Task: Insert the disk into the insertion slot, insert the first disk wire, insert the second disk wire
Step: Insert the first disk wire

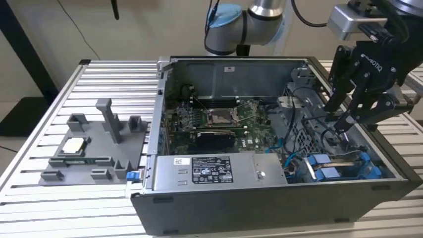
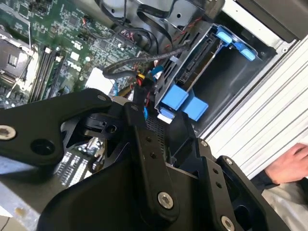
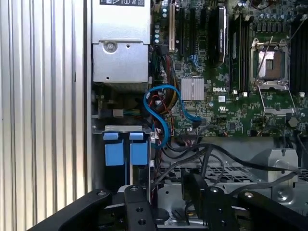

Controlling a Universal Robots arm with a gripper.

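Gripper (image 1: 340, 119) just inside case (image 1: 218, 210) edge, part open; disk (image 1: 325, 171) seated in corner, cables (image 1: 309, 126) crowding between.

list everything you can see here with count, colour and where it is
open metal computer case: one, grey, on the table
slatted aluminium table: one, silver, under everything
motherboard: one, green, on the case floor
power supply box with a white label: one, silver, along the case's near wall
plastic disk carriers: two tabs, bright blue, side by side in the drive bay
flat cable: one, blue, looping beside the drive bay
plastic fixture plate with upright holders: one, grey, on the table at the exterior view's left of the case
person's hand: one, beside the case, over the table
robot arm: one, silver and light blue, behind the case
gripper: one, black, in the case near the drive bay
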